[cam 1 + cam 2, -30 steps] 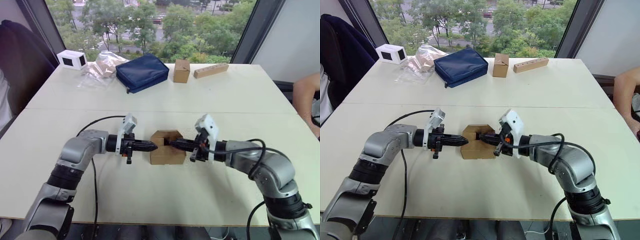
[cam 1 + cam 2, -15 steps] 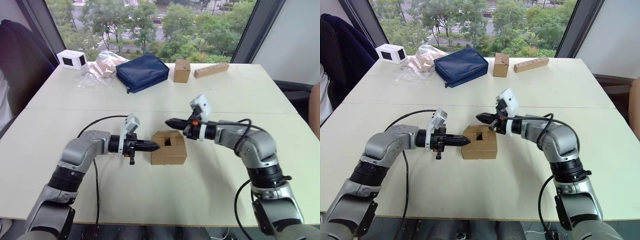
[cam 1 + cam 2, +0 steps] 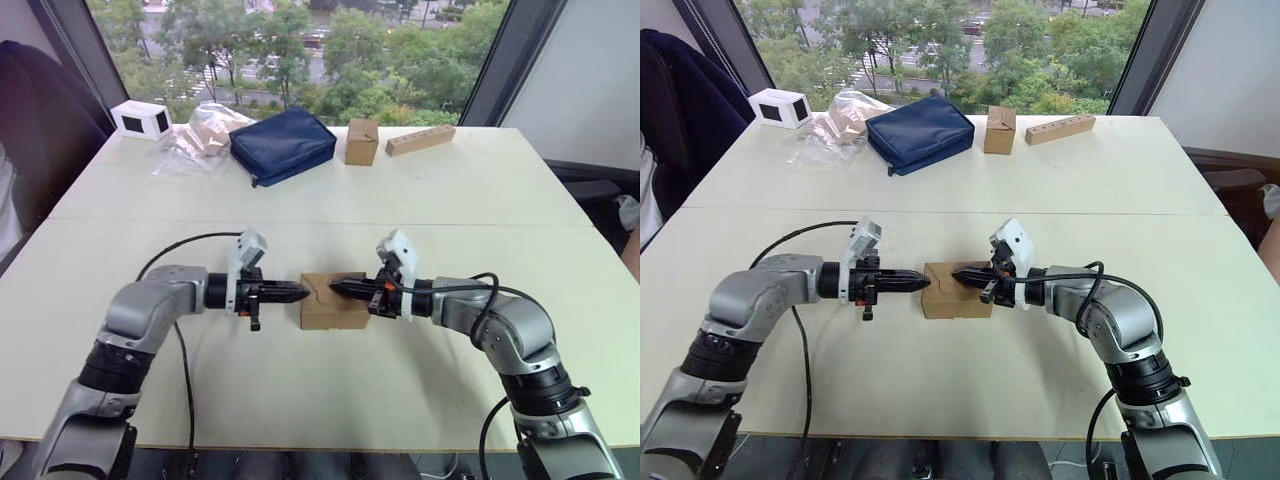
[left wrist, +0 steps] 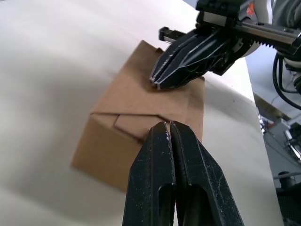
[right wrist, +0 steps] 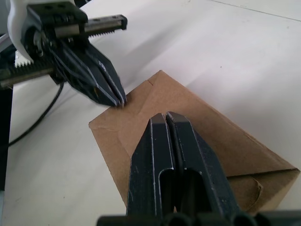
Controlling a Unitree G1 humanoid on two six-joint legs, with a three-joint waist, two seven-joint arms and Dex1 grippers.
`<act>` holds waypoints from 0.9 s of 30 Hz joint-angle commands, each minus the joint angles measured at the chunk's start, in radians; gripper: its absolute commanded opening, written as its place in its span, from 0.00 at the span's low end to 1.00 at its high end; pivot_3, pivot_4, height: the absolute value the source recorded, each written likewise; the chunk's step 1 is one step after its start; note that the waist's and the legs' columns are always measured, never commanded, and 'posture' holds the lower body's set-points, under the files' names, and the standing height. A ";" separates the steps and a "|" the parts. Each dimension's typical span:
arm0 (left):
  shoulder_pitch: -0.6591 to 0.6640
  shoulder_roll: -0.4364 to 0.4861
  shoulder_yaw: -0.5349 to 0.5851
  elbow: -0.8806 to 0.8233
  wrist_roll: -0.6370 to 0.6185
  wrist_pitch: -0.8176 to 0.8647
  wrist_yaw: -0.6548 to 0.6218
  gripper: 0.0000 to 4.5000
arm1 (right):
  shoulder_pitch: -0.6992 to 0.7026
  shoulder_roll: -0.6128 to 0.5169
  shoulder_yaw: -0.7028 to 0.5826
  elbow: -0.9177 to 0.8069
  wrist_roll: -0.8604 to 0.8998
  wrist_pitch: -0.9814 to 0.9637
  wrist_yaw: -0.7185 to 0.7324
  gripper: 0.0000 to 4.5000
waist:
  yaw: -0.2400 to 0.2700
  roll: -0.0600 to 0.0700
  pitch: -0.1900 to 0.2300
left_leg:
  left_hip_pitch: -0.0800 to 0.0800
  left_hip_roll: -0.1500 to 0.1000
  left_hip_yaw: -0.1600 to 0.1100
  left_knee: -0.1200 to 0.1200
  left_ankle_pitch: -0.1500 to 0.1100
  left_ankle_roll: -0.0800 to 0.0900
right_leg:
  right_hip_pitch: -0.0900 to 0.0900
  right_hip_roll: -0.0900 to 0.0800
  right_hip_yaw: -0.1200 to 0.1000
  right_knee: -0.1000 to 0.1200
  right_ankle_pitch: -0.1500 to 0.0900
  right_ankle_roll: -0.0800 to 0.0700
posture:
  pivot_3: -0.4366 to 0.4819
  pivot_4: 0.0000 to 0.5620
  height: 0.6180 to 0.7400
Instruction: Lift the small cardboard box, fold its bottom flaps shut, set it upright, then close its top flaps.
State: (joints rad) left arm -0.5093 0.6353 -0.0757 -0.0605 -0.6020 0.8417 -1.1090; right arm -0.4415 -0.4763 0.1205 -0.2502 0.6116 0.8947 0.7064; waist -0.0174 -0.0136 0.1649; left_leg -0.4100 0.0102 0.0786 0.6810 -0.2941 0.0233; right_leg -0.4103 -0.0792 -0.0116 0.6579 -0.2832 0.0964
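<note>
Left wrist view has the left gripper [image 4: 167, 126] with its jaws pressed together, nothing between them, tips right at the near top edge of the small cardboard box [image 4: 141, 127]. Straight ahead of those tips, the right gripper [image 4: 160, 84] comes in from the opposite side, jaws also pinched together with nothing held, tips resting on or just over the box's top. So the box sits between the two grippers on the table [image 3: 330, 390], and its top flaps look folded flat. From the head camera both arms reach in toward each other. Well beyond the jaws, at the far end of the table, there's a navy pouch [image 3: 283, 145], a taller brown box [image 3: 362, 141], a long tan block [image 3: 421, 140], a crinkly plastic bag [image 3: 198, 135] and a little white box [image 3: 141, 119].
</note>
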 commanded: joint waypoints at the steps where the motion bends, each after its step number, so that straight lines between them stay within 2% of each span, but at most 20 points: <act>1: -0.052 -0.009 0.048 -0.010 -0.038 0.010 0.005 0.02 | 0.011 0.003 -0.013 -0.045 0.012 0.020 -0.015 0.00 | 0.003 0.000 0.000 | 0.000 0.000 0.000 0.000 0.000 0.000 | 0.000 0.000 0.000 0.000 0.000 0.000 | 0.48 0.27 1.00; 7: -0.148 -0.101 0.004 0.066 -0.025 -0.015 -0.004 0.02 | 0.032 -0.004 -0.030 -0.125 0.032 0.060 -0.039 0.00 | 0.005 0.000 0.000 | 0.000 -0.001 0.000 0.000 0.000 0.000 | 0.002 -0.002 -0.001 -0.005 0.000 0.000 | 0.48 0.27 1.00; 13: -0.222 -0.182 -0.085 0.253 0.087 -0.145 -0.036 0.02 | 0.055 -0.022 -0.024 -0.176 0.035 0.087 -0.053 0.00 | 0.003 0.000 0.000 | 0.000 -0.001 0.001 -0.001 0.000 0.000 | 0.002 -0.002 -0.003 -0.005 0.000 0.000 | 0.48 0.27 1.00; 17: -0.250 -0.213 -0.113 0.328 0.127 -0.204 -0.065 0.02 | 0.063 -0.025 -0.021 -0.198 0.033 0.099 -0.065 0.00 | 0.003 0.000 0.000 | -0.001 -0.001 0.001 -0.001 0.000 0.000 | 0.002 -0.002 -0.003 -0.005 0.000 0.000 | 0.48 0.27 1.00; 27: -0.261 -0.233 -0.102 0.348 0.151 -0.220 -0.098 0.02 | 0.073 -0.042 -0.028 -0.267 0.073 0.164 -0.074 0.00 | 0.004 0.000 0.000 | -0.001 -0.001 0.001 -0.001 -0.001 0.001 | 0.002 -0.002 -0.003 -0.006 0.000 0.000 | 0.48 0.27 1.00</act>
State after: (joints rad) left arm -0.7482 0.4068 -0.1859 0.2960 -0.4520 0.6400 -1.1972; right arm -0.3672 -0.5039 0.1028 -0.4748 0.6635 1.0487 0.6316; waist -0.0130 -0.0137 0.1649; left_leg -0.4107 0.0093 0.0792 0.6805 -0.2947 0.0243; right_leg -0.4085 -0.0813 -0.0147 0.6523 -0.2829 0.0966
